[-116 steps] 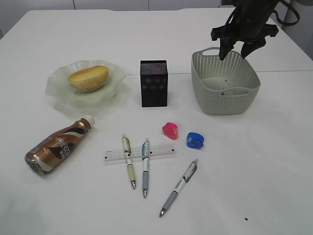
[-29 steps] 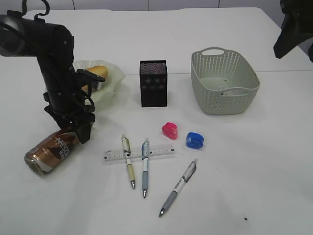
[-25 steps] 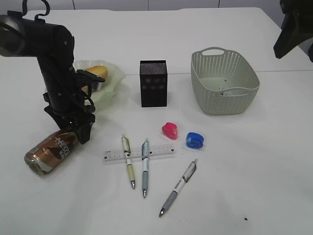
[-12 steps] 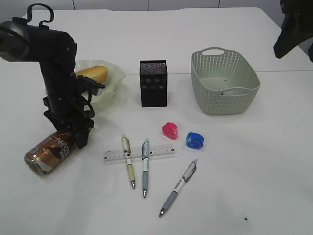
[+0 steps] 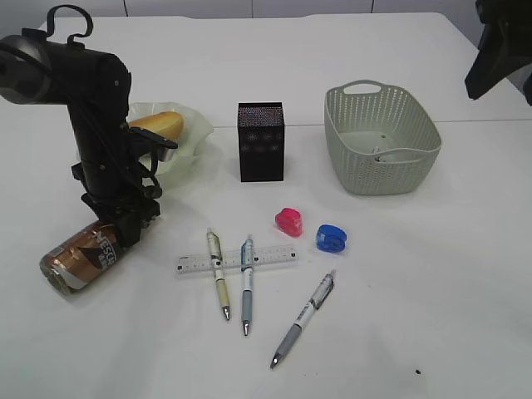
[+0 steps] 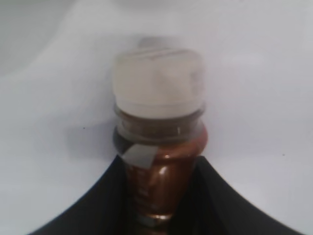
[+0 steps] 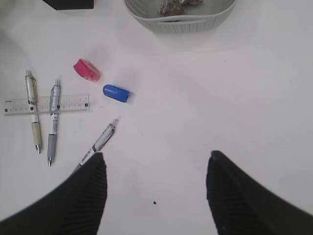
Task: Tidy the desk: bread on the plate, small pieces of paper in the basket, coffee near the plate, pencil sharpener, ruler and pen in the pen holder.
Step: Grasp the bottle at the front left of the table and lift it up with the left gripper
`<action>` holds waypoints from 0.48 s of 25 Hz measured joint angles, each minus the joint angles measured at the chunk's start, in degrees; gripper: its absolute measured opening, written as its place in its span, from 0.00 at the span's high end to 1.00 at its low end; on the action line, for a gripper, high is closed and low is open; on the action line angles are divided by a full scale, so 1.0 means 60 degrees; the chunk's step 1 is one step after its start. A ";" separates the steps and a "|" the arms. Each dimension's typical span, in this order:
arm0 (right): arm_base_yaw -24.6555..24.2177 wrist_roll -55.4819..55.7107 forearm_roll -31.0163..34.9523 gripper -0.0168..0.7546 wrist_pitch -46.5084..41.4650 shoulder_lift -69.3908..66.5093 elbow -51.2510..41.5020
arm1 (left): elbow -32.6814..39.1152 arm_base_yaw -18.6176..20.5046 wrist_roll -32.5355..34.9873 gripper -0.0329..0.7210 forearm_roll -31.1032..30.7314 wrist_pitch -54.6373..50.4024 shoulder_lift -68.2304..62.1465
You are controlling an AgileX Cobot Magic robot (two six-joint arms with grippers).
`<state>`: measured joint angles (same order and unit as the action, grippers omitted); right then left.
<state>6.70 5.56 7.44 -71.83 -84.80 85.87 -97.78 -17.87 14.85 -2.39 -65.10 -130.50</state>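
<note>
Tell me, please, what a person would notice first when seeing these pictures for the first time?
Probably the black left arm, standing tall at the table's left, its hand closed around the neck of a brown coffee bottle lying on its side. Next, the pink sharpener and blue sharpener in the middle, beside three pens, two lying across a ruler.

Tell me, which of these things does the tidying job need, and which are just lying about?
Part of the job:
bread on the plate
coffee bottle, left end effector around its neck
basket with paper scraps
pen holder
pink sharpener, blue sharpener
ruler
three pens

Just lying about:
nothing visible
</note>
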 joint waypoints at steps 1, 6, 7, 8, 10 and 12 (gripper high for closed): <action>0.0000 0.0000 0.0000 0.33 0.0000 0.0000 0.0000 | 0.0000 0.0000 -0.0021 0.62 0.0000 0.0000 0.0000; 0.0000 0.0000 0.0000 0.33 0.0000 0.0000 0.0000 | 0.0000 0.0000 -0.0041 0.63 0.0050 -0.0123 0.0000; 0.0000 0.0000 0.0000 0.33 0.0000 0.0000 0.0000 | 0.0000 0.0000 -0.0059 0.63 0.0107 -0.0251 0.0000; 0.0000 0.0000 0.0000 0.33 0.0000 0.0000 0.0000 | 0.0000 0.0000 -0.0060 0.63 0.0201 -0.0363 0.0000; 0.0000 0.0000 0.0000 0.33 0.0000 0.0000 0.0000 | 0.0000 0.0020 -0.0079 0.63 0.0497 -0.0459 0.0000; 0.0000 0.0000 0.0000 0.33 0.0000 0.0000 0.0000 | 0.0000 0.0094 -0.0152 0.63 0.0852 -0.0481 0.0178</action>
<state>6.70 5.56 7.44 -71.83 -84.80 85.87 -97.78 -17.31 13.94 2.72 -67.99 -129.43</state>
